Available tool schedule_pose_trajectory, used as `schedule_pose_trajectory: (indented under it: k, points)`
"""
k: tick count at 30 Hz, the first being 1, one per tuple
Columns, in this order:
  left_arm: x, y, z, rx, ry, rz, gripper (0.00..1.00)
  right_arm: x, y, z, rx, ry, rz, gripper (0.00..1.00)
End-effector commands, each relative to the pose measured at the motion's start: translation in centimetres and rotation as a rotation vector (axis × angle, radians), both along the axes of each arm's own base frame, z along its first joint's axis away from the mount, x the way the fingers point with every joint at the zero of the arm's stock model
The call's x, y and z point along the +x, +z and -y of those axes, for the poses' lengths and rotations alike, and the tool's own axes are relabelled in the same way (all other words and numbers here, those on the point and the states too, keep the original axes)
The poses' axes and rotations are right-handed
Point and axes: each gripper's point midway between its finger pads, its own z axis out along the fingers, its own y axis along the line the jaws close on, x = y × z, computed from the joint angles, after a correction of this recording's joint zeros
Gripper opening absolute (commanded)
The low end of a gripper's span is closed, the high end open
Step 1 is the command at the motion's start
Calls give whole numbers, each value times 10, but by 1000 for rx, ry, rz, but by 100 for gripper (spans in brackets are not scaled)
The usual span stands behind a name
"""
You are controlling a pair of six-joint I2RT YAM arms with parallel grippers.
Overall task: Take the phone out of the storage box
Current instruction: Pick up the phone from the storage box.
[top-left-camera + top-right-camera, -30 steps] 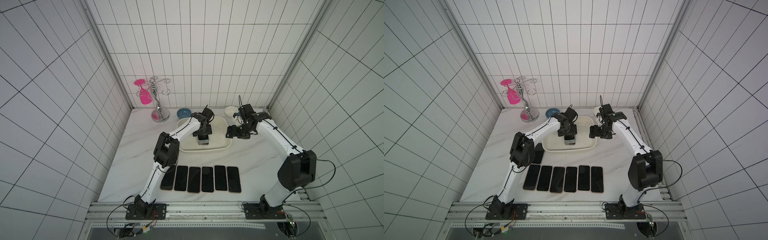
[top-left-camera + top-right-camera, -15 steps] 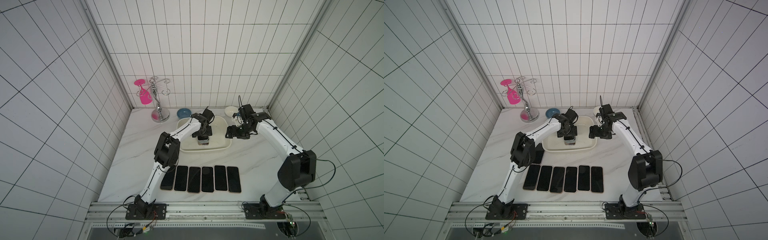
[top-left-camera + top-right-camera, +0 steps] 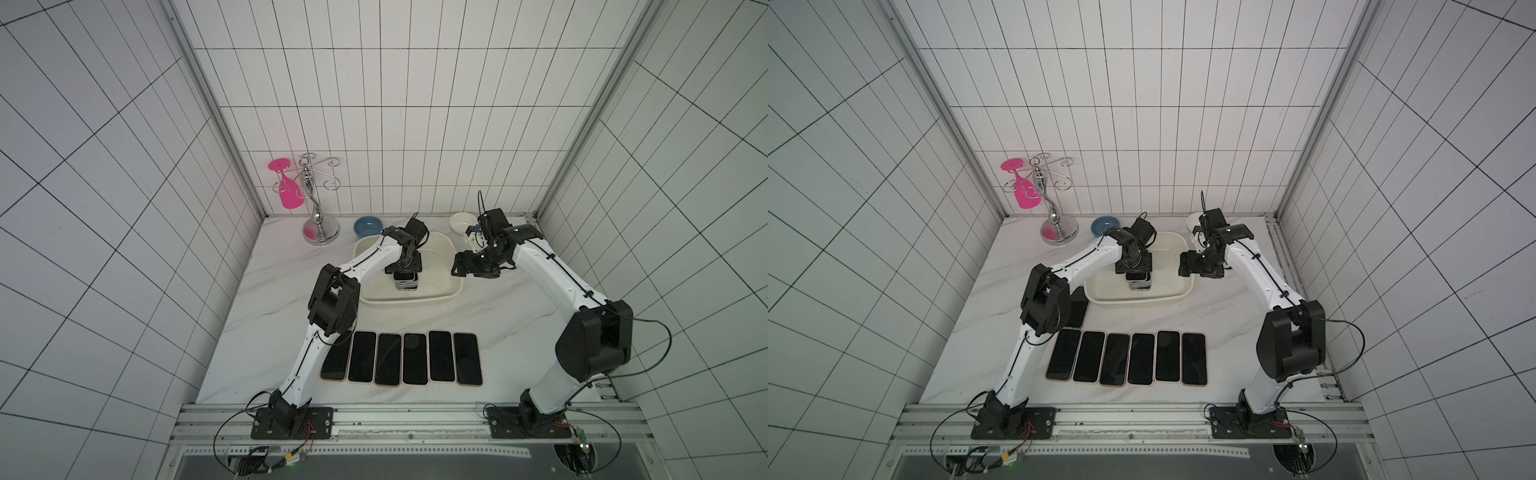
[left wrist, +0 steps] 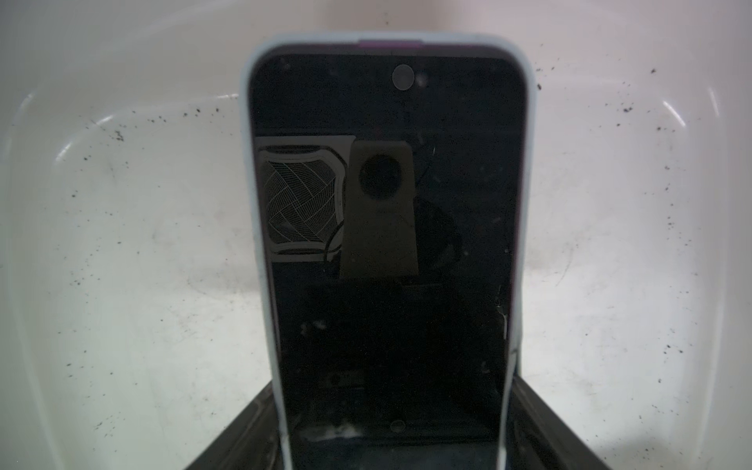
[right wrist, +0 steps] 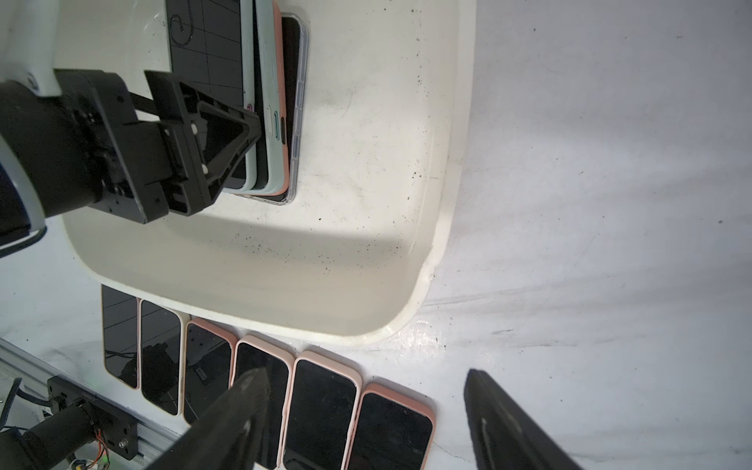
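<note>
I saw the cream-white storage box (image 3: 438, 274) sitting flat near the back of the desk (image 3: 270, 316), its floor speckled with dark grit. The phone (image 4: 386, 244), dark-screened in a pale case, lay face-up atop a small stack (image 5: 280, 81) near the middle of the box.

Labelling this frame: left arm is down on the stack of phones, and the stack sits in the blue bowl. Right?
Not quite. The stack of phones sits in the storage box, not the blue bowl, which stands behind the box. The right wrist view shows it on the box floor; the left arm is down on it.
</note>
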Motion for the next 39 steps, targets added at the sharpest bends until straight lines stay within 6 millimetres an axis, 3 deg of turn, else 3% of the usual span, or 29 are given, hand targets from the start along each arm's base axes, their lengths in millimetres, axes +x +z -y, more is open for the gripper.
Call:
schedule_pose_trajectory:
  k: [1, 7, 17, 25, 30, 39]
  points:
    - [2, 34, -4, -3, -28, 68, 48, 5, 11, -2, 34, 4, 28, 82]
    - [-9, 59, -11, -13, -80, 107, 44, 27, 26, -17, 167, 5, 31, 84]
    - [-33, 85, -19, -93, -121, 103, 42, 61, 27, -84, 545, 66, -189, 82]
    - [-50, 98, -13, -162, -150, 86, 42, 72, 3, -120, 614, 98, -269, 81]
    - [-58, 101, -12, -184, -164, 77, 41, 75, -1, -140, 669, 125, -286, 80]
    - [-64, 104, -7, -213, -179, 72, 39, 63, -20, -164, 708, 162, -371, 75]
